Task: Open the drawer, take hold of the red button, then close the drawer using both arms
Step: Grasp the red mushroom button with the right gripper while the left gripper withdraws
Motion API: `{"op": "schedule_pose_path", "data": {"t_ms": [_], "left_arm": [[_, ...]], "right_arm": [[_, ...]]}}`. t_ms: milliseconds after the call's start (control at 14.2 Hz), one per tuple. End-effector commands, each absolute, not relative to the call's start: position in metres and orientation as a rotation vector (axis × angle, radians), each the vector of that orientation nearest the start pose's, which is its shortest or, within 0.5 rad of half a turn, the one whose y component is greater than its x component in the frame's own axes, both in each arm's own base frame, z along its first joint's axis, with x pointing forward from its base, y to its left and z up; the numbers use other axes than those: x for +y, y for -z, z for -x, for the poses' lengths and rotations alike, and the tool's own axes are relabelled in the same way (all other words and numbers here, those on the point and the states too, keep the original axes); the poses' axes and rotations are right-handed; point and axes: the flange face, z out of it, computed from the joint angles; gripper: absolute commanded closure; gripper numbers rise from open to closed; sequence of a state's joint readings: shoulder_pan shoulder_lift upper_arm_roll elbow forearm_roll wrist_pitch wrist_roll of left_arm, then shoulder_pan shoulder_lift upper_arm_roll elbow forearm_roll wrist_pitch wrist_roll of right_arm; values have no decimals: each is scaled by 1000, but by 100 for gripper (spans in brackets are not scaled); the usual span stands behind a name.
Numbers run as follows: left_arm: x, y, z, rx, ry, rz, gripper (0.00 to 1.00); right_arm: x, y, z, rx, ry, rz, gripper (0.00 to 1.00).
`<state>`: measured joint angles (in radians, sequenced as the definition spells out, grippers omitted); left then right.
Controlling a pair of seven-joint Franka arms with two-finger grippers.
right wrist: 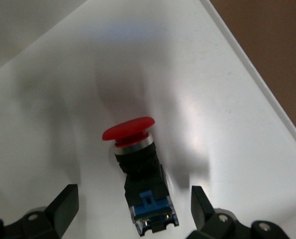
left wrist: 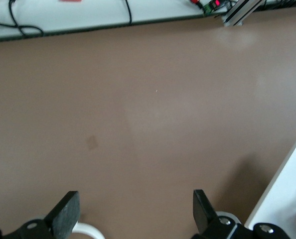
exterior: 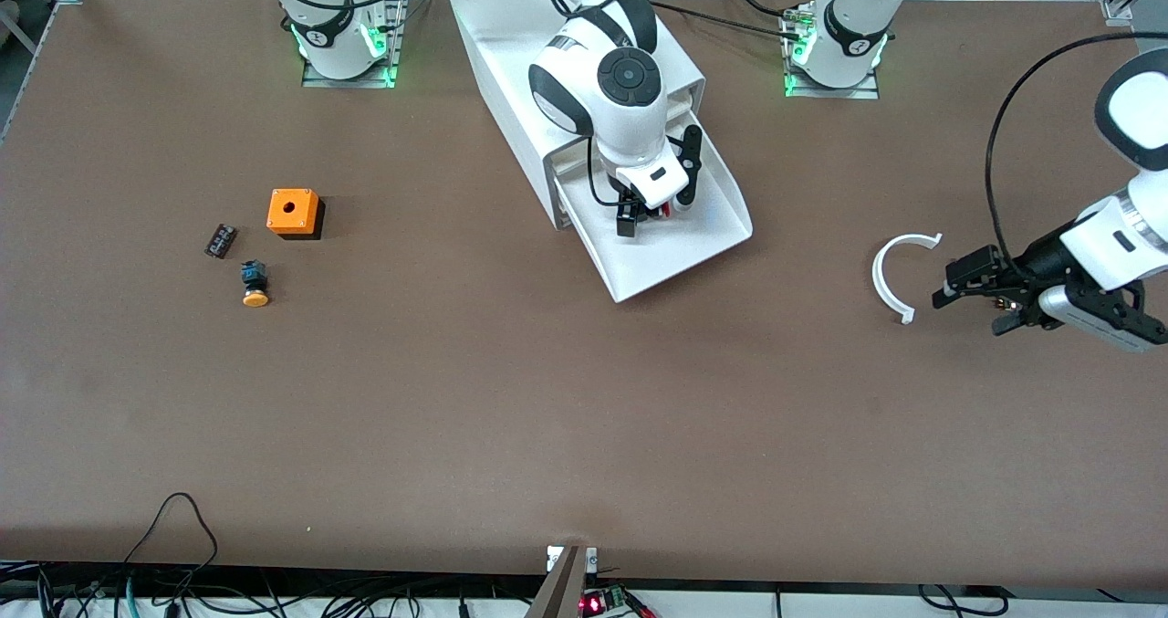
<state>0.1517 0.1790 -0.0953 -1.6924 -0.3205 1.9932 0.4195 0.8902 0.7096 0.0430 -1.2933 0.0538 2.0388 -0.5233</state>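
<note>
Right gripper (exterior: 650, 214), its black fingers spread wide, hangs inside the pulled-out white plastic top drawer (exterior: 693, 253), straddling the small red-capped button with black-and-blue body (right wrist: 138, 174) lying on the drawer floor, seemingly lined up to pinch it. Left gripper (exterior: 972, 282), also open, moves well above the table beside a white curved plastic piece (exterior: 883, 276), likely ready to shut the drawer.

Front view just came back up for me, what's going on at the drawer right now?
The drawer is pulled out. The right gripper is down inside it, fingers open on either side of the red button, which lies on the drawer floor, not yet gripped. The left gripper is moving, open, over the table beside a white curved piece.
</note>
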Motion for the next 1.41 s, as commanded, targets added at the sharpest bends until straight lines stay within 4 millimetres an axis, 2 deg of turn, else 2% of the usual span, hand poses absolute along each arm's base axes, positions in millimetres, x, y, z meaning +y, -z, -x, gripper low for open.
{"op": "schedule_pose_path", "data": {"t_ms": [0, 211, 352, 423, 634, 775, 846, 1128, 1339], "left_arm": [[19, -545, -622, 324, 194, 3300, 0], [2, -553, -615, 158, 77, 3236, 0], [0, -557, -610, 3, 32, 3220, 0], [0, -566, -605, -44, 3, 3216, 0], [14, -591, -597, -61, -55, 3151, 0], [18, -588, -595, -51, -59, 3111, 0], [13, -589, -595, -33, -53, 3089, 0], [8, -588, -596, -39, -57, 3097, 0], [8, -589, -596, -39, -53, 3102, 0]], "right_arm": [[603, -329, -449, -2026, 74, 2302, 14], [605, -324, -445, -2035, 65, 2297, 27], [605, -324, -446, -2052, 70, 2294, 38], [606, -325, -445, -2070, 76, 2293, 45], [607, -326, -444, -2078, 81, 2294, 56], [608, -329, -443, -2078, 88, 2294, 61], [609, -332, -443, -2075, 97, 2294, 64], [618, -362, -443, -2022, 162, 2304, 69], [612, -389, -460, -1958, 230, 2338, 72]]}}
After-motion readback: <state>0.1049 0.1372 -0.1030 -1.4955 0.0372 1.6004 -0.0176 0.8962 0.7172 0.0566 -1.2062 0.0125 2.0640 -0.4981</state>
